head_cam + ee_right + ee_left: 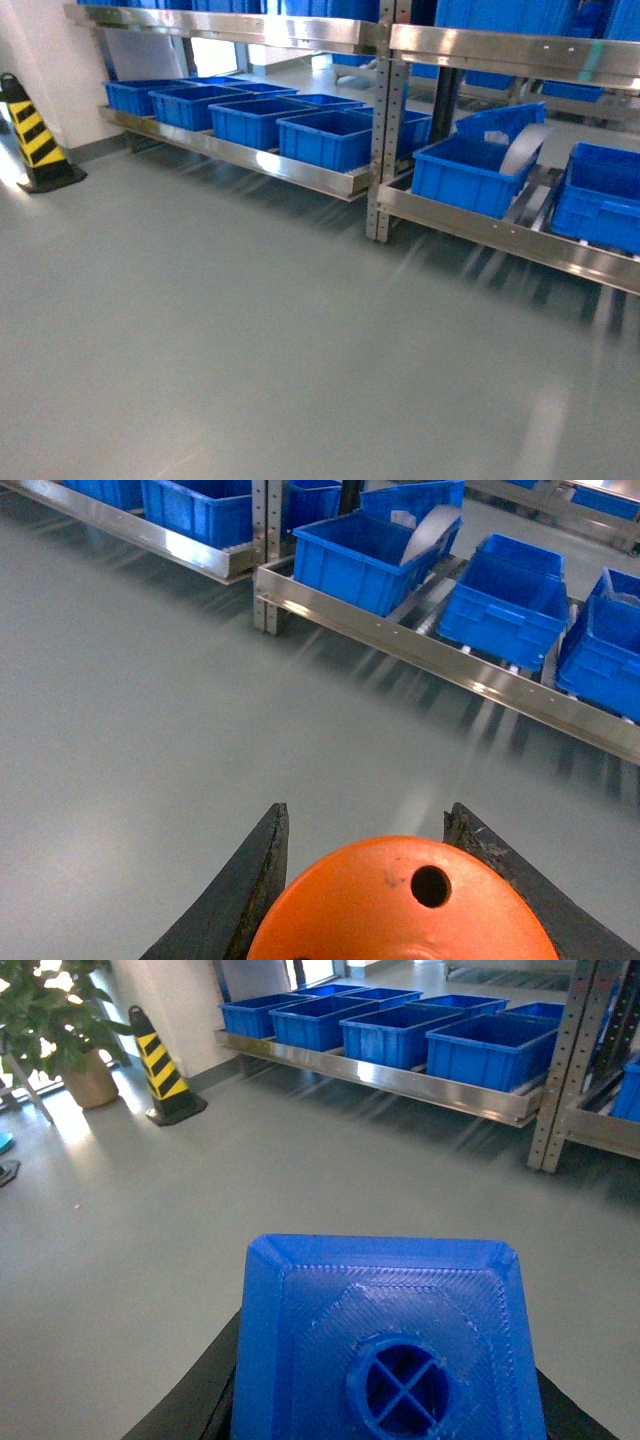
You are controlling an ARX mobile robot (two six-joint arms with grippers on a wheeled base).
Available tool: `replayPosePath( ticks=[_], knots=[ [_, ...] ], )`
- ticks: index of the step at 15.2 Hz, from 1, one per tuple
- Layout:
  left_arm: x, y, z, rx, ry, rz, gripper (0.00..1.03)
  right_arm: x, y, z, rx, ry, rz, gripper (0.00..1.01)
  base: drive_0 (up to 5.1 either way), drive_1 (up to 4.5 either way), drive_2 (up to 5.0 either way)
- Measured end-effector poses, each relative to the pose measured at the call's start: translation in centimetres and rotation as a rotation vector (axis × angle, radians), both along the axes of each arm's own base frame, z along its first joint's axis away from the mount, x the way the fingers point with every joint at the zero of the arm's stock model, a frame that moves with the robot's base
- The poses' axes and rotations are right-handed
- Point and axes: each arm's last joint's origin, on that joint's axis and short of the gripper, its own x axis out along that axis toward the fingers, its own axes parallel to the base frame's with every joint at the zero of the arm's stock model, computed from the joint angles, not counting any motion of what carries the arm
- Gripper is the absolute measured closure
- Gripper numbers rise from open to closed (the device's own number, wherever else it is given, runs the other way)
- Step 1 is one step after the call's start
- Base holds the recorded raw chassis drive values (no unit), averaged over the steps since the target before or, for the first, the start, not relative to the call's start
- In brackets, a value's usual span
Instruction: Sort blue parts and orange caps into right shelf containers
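Two shelf bays fill the top of the head view: a left bay whose low steel shelf (300,172) carries a row of blue crates (250,120) running from upper left toward centre, and a right bay beyond the perforated upright (385,130), where the right shelf containers (470,175) sit on a slanted rail at the upper right, one of them holding a curved grey sheet (522,148). Bare grey floor (280,340) takes up the whole lower two thirds of the frame, and a yellow-and-black cone (30,135) stands at the far left edge by the wall; neither arm shows here. In the left wrist view the left gripper (390,1400) sits at the bottom centre, its dark fingers (200,1400) closed against the sides of a blue part (390,1340), whose top face with its round hole faces the camera; open floor stretches ahead to the crate row along the top, with the cone and a potted plant (50,1020) at the upper left. In the right wrist view the right gripper (400,910) at the bottom centre clamps an orange cap (400,905) between two dark fingers (255,880), a small hole visible in its top; the floor is open up to the shelf edge crossing the upper half, with the containers along the upper right.
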Motion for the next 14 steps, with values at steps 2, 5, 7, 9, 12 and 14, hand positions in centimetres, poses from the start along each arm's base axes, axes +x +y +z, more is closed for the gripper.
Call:
replayPosePath(
  ticks=[2,5,7,9,12,14],
  knots=[
    [0.00,0.00,0.00,0.000,0.000,0.000,0.59,0.00,0.00,0.00,0.000,0.000,0.000,0.60,-1.7,-1.67,-1.7],
    [0.00,0.00,0.00,0.000,0.000,0.000,0.59,0.00,0.00,0.00,0.000,0.000,0.000,0.60,-1.7,-1.65,-1.7],
    [0.00,0.00,0.00,0.000,0.000,0.000,0.59,0.00,0.00,0.00,0.000,0.000,0.000,0.60,-1.6,-1.64,-1.6],
    [0.00,0.00,0.00,0.000,0.000,0.000,0.59,0.00,0.00,0.00,0.000,0.000,0.000,0.60,-1.7,-1.67,-1.7],
    [0.00,0.00,0.00,0.000,0.000,0.000,0.59,0.00,0.00,0.00,0.000,0.000,0.000,0.60,-1.7,-1.70,-1.7],
    [0.00,0.00,0.00,0.000,0.000,0.000,0.59,0.00,0.00,0.00,0.000,0.000,0.000,0.60,-1.7,-1.70,-1.7]
  ],
)
